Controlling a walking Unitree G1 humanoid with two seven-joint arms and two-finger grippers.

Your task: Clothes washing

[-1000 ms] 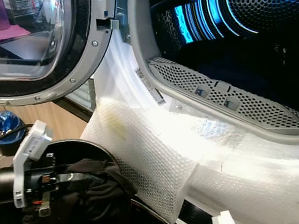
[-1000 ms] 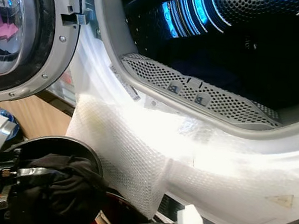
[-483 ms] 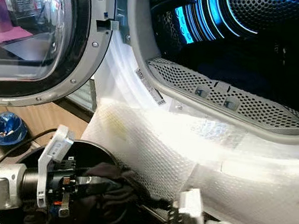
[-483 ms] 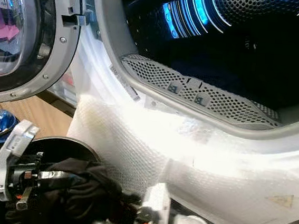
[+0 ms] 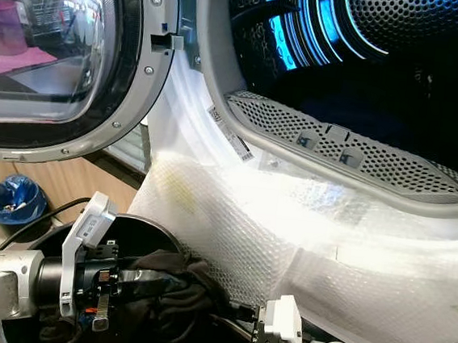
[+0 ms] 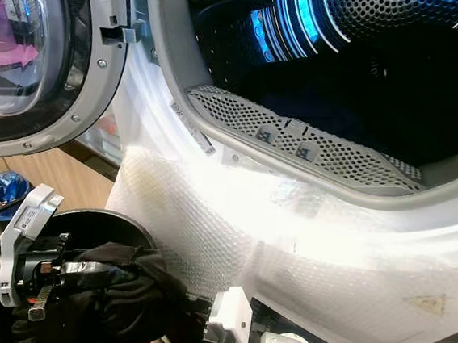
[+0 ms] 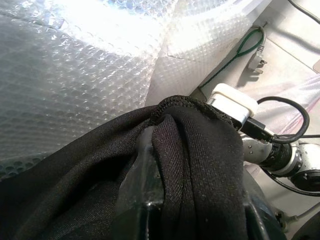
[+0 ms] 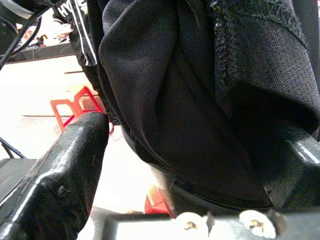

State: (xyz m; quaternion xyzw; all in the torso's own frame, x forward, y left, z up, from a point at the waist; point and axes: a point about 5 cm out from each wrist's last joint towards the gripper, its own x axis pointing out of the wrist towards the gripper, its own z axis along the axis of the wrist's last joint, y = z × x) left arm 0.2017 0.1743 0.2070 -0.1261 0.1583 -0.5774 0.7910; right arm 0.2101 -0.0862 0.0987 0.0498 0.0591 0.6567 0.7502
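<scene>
The pale tiled floor (image 5: 65,184) carries a round black basket (image 6: 118,224) standing just in front of the washing machine (image 5: 215,150), whose front is draped in bubble wrap (image 5: 231,228). A crumpled blue bag (image 5: 14,199) lies on the floor near the basket.

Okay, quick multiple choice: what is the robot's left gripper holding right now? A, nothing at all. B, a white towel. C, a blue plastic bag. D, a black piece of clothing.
D: the left gripper is closed on a bunched black fabric garment above the round black laundry basket, and the left wrist view shows the same black cloth draped over its fingers, below the open washing machine drum.
</scene>
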